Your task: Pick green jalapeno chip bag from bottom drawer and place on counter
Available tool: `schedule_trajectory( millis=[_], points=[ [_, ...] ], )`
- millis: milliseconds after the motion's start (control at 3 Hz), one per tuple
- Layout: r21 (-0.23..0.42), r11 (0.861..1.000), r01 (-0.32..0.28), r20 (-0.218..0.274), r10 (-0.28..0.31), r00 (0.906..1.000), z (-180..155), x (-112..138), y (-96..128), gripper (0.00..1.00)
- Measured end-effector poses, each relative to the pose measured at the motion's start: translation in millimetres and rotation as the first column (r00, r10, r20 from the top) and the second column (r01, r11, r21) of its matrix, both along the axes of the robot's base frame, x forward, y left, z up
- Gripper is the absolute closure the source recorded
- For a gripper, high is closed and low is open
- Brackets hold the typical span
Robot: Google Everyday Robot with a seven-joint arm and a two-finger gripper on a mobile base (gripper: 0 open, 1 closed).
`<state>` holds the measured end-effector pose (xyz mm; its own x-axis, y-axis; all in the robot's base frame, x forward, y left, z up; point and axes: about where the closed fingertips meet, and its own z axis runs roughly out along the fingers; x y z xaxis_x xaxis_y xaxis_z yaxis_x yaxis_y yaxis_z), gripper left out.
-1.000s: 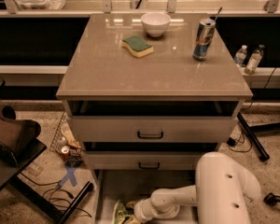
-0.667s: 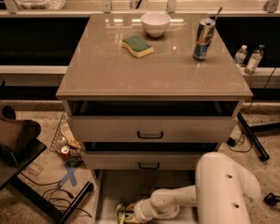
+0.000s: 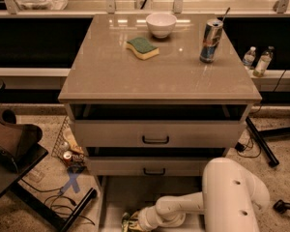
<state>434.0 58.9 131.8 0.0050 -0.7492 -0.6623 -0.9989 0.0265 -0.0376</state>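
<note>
Floor at left: a blue tape cross (image 3: 72, 180) and a small can (image 3: 67, 155) lie beside the cabinet's lower left corner.
Bottom drawer (image 3: 135, 193): pulled out, its pale tray floor in view below the two upper drawers.
Green jalapeno chip bag (image 3: 125, 222): crumpled, on the tray floor near the drawer's front left, at the bottom edge of the view.
Gripper (image 3: 136, 222): low inside the bottom drawer, right up against the bag's right side; whether it has hold of the bag I cannot tell.
Sponge (image 3: 142, 48): green-topped, yellow below, flat on the counter left of centre.
Counter (image 3: 135, 79): glossy beige top.
Bowl (image 3: 160, 24): white, upright, near the counter's back edge.
Upper drawers (image 3: 155, 133): two, with black handles; the top one stands slightly open.
Drink can (image 3: 210, 41): upright on the counter's right, a straw sticking out.
Arm (image 3: 227, 197): white, reaching leftward into the bottom drawer.
Bottles (image 3: 256, 62): two, on the ledge right of the cabinet.
</note>
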Motion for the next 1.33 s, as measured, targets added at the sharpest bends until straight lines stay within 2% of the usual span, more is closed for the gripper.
schedule_trajectory(
  millis=[333,667,1000,1333],
  points=[
    [0.017,1.0,0.009,0.05,-0.01,0.9987,24.7,-7.8,-2.4,1.0],
    [0.04,0.997,0.059,0.107,-0.063,0.9923,82.3,-13.3,-23.6,1.0],
    [0.079,0.988,0.133,0.119,-0.142,0.9827,139.4,-5.4,-56.9,1.0],
    [0.127,0.98,0.15,0.075,-0.161,0.9842,185.8,15.0,-80.1,1.0]
  ],
)
